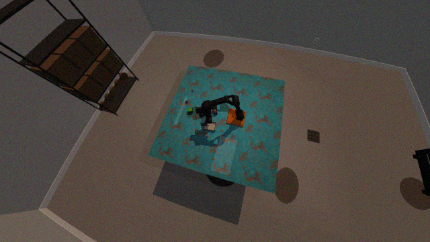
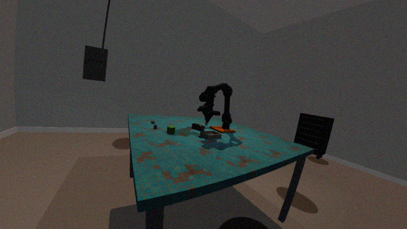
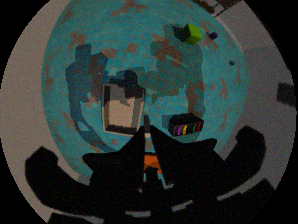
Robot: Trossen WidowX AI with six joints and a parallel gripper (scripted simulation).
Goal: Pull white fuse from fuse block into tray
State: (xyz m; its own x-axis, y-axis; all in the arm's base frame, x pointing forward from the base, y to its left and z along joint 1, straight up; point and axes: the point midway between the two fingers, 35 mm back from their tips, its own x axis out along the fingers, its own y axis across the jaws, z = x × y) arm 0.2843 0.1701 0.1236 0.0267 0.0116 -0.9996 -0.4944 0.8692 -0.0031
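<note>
The jaws are clamped on the white fuse (image 3: 150, 144), a small pale piece with an orange patch below it in the wrist view, pinched between two dark fingers that nearly meet. The gripper (image 2: 206, 122) points straight down and hangs in the air above the table (image 2: 178, 165), clear of everything on it. In the wrist view the tray (image 3: 124, 110), a shallow dark-rimmed box with a pale floor, lies just ahead and to the left of the fuse, while the fuse block (image 3: 182, 124), dark with a row of coloured fuses along its face, sits just to the right. From the exterior camera the tray (image 2: 210, 135) rests just below and in front of the gripper, with the fuse block (image 2: 198, 126) close beside it to the left. The fuse is out of the block and not yet in the tray. A green cube (image 2: 171, 130) stands further left, well apart. The arm rises from an orange base plate (image 1: 236, 118) near the table's middle.
</note>
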